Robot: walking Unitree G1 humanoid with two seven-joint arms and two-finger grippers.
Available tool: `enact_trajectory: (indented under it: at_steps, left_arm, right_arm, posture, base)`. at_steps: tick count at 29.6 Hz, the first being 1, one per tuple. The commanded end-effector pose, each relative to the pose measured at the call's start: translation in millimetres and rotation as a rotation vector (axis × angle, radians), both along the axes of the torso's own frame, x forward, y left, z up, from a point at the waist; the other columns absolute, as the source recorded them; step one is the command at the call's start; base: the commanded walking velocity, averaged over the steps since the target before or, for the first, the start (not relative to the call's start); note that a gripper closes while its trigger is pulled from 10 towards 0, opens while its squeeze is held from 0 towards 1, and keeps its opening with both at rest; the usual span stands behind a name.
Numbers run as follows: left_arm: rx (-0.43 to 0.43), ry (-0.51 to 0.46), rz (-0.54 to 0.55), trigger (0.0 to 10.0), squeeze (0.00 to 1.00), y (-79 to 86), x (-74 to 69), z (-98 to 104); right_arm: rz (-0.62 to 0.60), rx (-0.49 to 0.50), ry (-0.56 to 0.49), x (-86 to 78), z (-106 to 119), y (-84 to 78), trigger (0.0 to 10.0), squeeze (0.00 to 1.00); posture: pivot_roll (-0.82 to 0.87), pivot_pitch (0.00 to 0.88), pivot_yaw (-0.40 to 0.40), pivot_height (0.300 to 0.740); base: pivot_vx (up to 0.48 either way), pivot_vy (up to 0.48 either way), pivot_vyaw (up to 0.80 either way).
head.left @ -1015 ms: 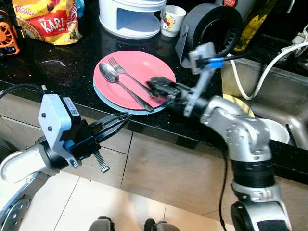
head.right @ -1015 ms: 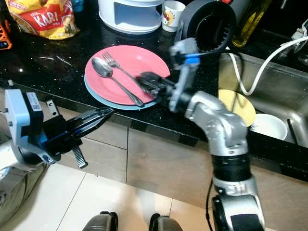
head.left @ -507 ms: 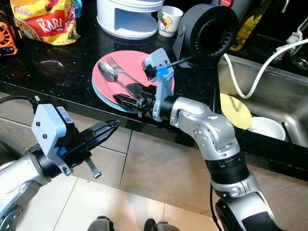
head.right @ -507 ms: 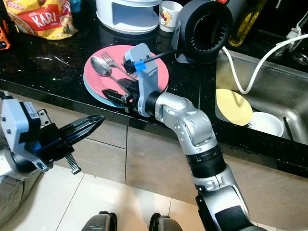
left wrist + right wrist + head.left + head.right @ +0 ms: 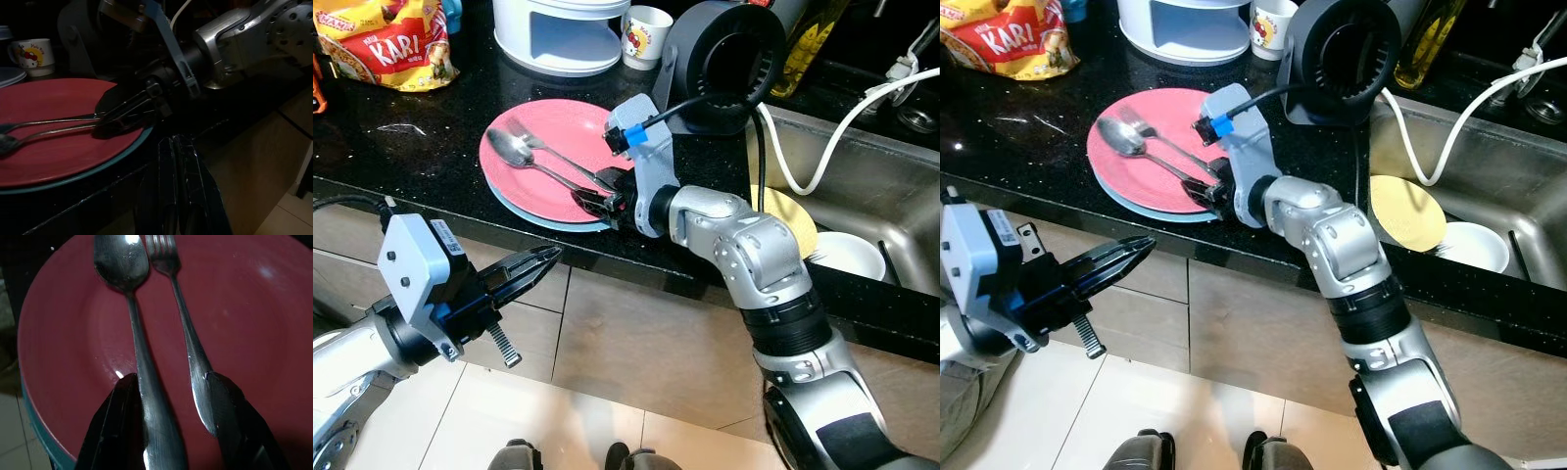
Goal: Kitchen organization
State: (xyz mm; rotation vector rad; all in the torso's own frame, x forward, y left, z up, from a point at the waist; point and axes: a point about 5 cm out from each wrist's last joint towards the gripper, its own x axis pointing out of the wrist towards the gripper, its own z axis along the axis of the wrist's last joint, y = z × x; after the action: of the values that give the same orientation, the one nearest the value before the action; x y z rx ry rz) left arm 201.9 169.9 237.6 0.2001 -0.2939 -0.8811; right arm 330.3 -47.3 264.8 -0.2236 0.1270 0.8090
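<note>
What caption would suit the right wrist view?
Open right gripper straddling spoon and fork handles on pink plate.

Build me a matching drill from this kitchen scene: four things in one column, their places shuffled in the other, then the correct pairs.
Things:
1. spoon
2. yellow plate
3. cartoon mug
4. left end effector

Places:
A. inside the sink
B. below the counter edge, in front of the cabinets
C. lying on the pink plate beside the fork
D. at the back of the counter, next to the white rack

Pairs: 1-C, 2-A, 3-D, 4-B
</note>
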Motion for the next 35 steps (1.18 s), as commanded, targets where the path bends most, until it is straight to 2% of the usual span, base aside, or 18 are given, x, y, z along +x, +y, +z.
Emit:
enact_trajectory:
  at_steps: [1, 2, 6, 12, 16, 17, 18, 19, 22, 23, 25, 27, 31, 33, 34, 35]
  left_arm:
    - [0.022, 0.002, -0.012, 10.0, 0.0, -2.6, -1.4, 0.7]
    - [0.022, 0.002, -0.013, 10.0, 0.0, -3.0, -1.4, 0.8]
    - [0.019, 0.002, -0.015, 10.0, 0.0, -4.2, -1.2, 1.1]
    - [0.017, 0.0, -0.02, 10.0, 0.0, -5.7, -0.7, 2.1]
    - [0.014, -0.003, -0.023, 10.0, 0.0, -6.5, -0.5, 2.8]
    - [0.014, -0.003, -0.023, 10.0, 0.0, -6.5, -0.5, 2.8]
    - [0.01, -0.007, -0.023, 10.0, 0.0, -7.2, 0.3, 3.6]
    - [0.007, -0.012, -0.023, 10.0, 0.0, -7.5, 1.6, 4.6]
    - [0.003, -0.021, -0.023, 10.0, 0.0, -7.8, 3.8, 7.0]
    - [0.003, -0.021, -0.023, 10.0, 0.0, -7.8, 3.8, 7.0]
    - [-0.013, -0.044, -0.017, 10.0, 0.0, -6.9, 7.2, 12.1]
    - [-0.017, -0.049, -0.016, 10.0, 0.0, -6.7, 7.9, 13.2]
    - [-0.058, -0.108, 0.007, 10.0, 0.0, -6.8, 18.5, 24.3]
    - [-0.079, -0.126, 0.018, 10.0, 0.0, -7.3, 24.5, 28.3]
    - [-0.09, -0.135, 0.026, 10.0, 0.0, -7.7, 28.6, 30.3]
    - [-0.097, -0.14, 0.031, 10.0, 0.0, -7.8, 31.1, 31.4]
  right_arm:
    - [-0.003, -0.074, 0.072, -0.3, -15.9, -1.8, 0.5, 0.0]
    - [-0.009, -0.087, 0.074, 0.4, -16.4, -2.8, 0.0, 0.0]
    - [-0.021, -0.097, 0.081, 2.4, -15.2, -4.7, 0.0, 0.0]
    - [-0.042, -0.055, 0.082, 5.7, -10.4, -5.5, 0.0, 0.0]
    - [-0.022, 0.097, 0.071, 7.1, 1.2, -3.1, 0.0, 0.0]
    - [-0.022, 0.097, 0.071, 7.1, 1.2, -3.1, 0.0, 0.0]
    - [0.017, 0.225, 0.069, 6.7, 10.2, -2.9, 0.0, 0.0]
    - [0.022, 0.289, 0.07, 7.4, 13.2, -5.4, 0.0, 0.0]
    - [0.024, 0.379, 0.057, 8.3, 15.8, -12.0, 0.0, 0.0]
    - [0.024, 0.379, 0.057, 8.3, 15.8, -12.0, 0.0, 0.0]
    - [0.047, 0.495, 0.036, 6.6, 19.2, -20.2, 0.0, 0.0]
    - [0.05, 0.514, 0.032, 6.2, 19.6, -22.0, 0.0, 0.0]
    - [0.046, 0.638, -0.022, 3.7, 21.0, -38.2, 0.0, 0.0]
    - [-0.012, 0.683, -0.04, 6.9, 20.4, -51.0, 0.0, 0.0]
    - [-0.062, 0.705, -0.059, 9.4, 20.3, -60.7, 1.8, 0.0]
    - [-0.096, 0.718, -0.072, 10.9, 20.1, -67.0, 1.8, 0.0]
  posture:
    - [0.18, 0.144, -0.147, 0.74]
    - [0.18, 0.144, -0.147, 0.74]
    - [0.18, 0.142, -0.148, 0.74]
    - [0.18, 0.141, -0.147, 0.74]
    - [0.18, 0.138, -0.143, 0.74]
    - [0.18, 0.138, -0.143, 0.74]
    - [0.18, 0.136, -0.139, 0.74]
    - [0.18, 0.136, -0.138, 0.74]
    - [0.18, 0.133, -0.134, 0.74]
    - [0.18, 0.133, -0.134, 0.74]
    - [0.18, 0.128, -0.13, 0.74]
    - [0.18, 0.128, -0.13, 0.74]
    - [0.19, 0.111, -0.124, 0.74]
    - [0.18, 0.103, -0.12, 0.74]
    - [0.18, 0.101, -0.119, 0.74]
    - [0.17, 0.099, -0.116, 0.74]
  base:
    - [0.0, 0.0, 0.0]
    - [0.0, 0.0, 0.0]
    - [0.0, 0.0, 0.0]
    - [0.0, 0.0, 0.0]
    - [0.0, 0.0, 0.0]
    - [0.0, 0.0, 0.0]
    - [0.0, 0.0, 0.0]
    - [0.0, 0.0, 0.0]
    - [0.0, 0.0, 0.0]
    - [0.0, 0.0, 0.0]
    - [0.0, 0.0, 0.0]
    - [0.0, 0.0, 0.0]
    - [0.0, 0.0, 0.0]
    - [0.0, 0.0, 0.0]
    - [0.0, 0.0, 0.0]
    - [0.0, 0.0, 0.0]
